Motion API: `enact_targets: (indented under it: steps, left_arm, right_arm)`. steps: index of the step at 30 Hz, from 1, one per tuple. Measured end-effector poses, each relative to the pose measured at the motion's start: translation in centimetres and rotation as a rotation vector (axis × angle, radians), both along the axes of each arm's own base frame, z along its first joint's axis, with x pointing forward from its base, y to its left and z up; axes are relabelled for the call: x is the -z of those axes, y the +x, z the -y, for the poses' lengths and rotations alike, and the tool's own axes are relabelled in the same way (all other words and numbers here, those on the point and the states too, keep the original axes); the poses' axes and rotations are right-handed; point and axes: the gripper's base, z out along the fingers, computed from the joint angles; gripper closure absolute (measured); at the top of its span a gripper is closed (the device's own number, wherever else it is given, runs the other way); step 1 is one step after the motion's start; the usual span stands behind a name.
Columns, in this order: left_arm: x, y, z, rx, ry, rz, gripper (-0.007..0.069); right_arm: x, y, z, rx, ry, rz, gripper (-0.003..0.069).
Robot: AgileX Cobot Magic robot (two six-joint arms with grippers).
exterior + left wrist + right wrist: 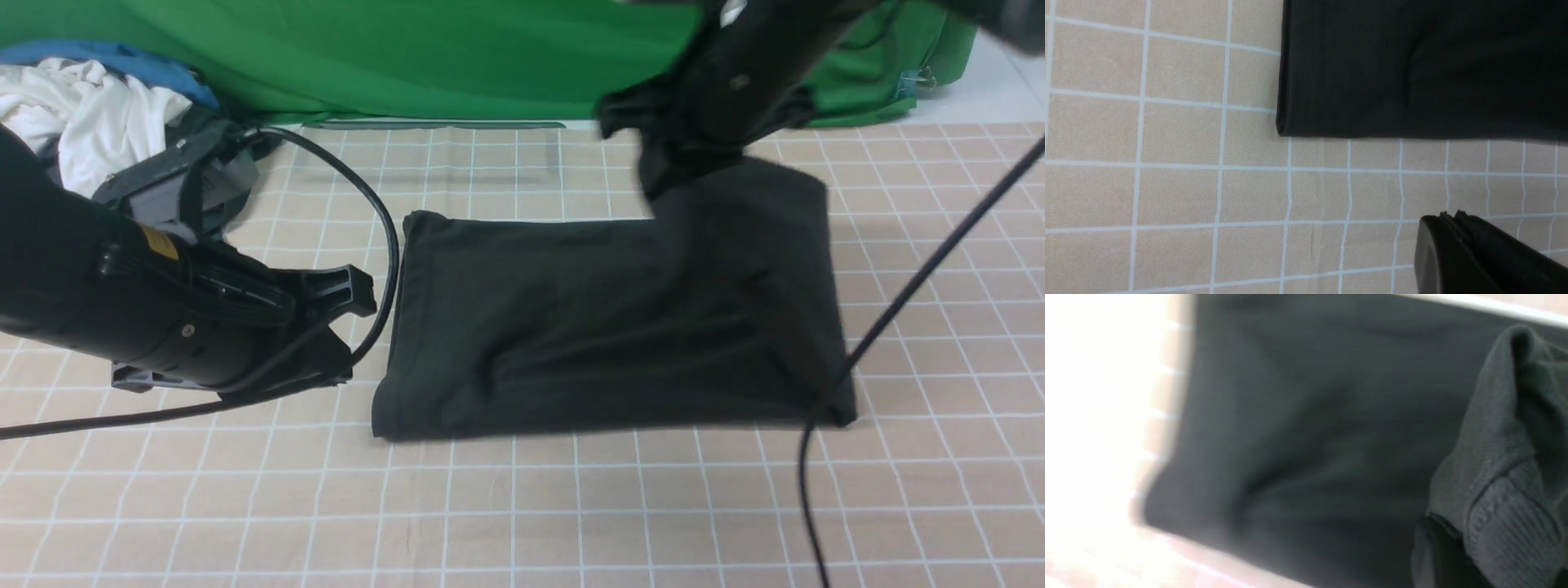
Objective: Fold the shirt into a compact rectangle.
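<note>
Lying near the middle of the bench [245,506], which is covered in a beige cloth with a white grid, the black cotton shirt [604,327] is folded into a broad, thick rectangle. Its printed chest is not visible; only plain dark fabric shows, with soft creases across the top layer.

At the left, a pile of white and blue garments [90,106] sits at the far corner against the green backdrop [408,49]. The left arm hangs well above the bench beside the shirt's left edge, its fingers [1453,245] pressed fully together over bare cloth, holding nothing and clear of the fabric. The shirt's near left corner [1282,130] is a neat, rounded fold with stitching along the hem. A black cable [375,229] loops between that arm and the shirt's left side.

The shirt's long axis runs left to right across the bench, its near edge fairly straight. Open gridded cloth stretches in front of it and also to its right.

At the far right corner, the fabric rises off the bench in a peak to the right arm's fingers [1494,522], which are nearly closed, pinching a ribbed cuff or hem of the shirt. The right wrist view is blurred. A second cable [898,302] crosses the shirt's near right corner.
</note>
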Motion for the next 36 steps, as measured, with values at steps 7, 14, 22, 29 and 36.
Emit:
enact_targets:
  steps: [7,14,22,29,36]
  left_arm:
    - [-0.1,-0.1,0.3,0.014,-0.026,-0.001,0.0611]
    - [-0.1,-0.1,0.3,0.030,-0.022,0.002,0.0611]
    - [-0.1,-0.1,0.3,0.031,-0.022,0.002,0.0611]
    - [-0.1,0.0,0.3,0.026,-0.028,0.013,0.0611]
    - [-0.3,2.5,1.5,0.030,-0.091,0.019,0.0611]
  right_arm:
    - [4.3,0.3,-5.9,-0.010,0.191,-0.065,0.0572]
    - [7.5,1.1,-7.9,0.029,0.263,-0.097,0.0535]
    - [7.1,1.5,-9.0,0.034,0.331,-0.052,0.0236]
    - [3.4,2.2,-5.9,-0.216,0.164,-0.027,0.0217]
    - [-2.2,3.0,1.4,-0.188,-0.119,0.129,0.0613]
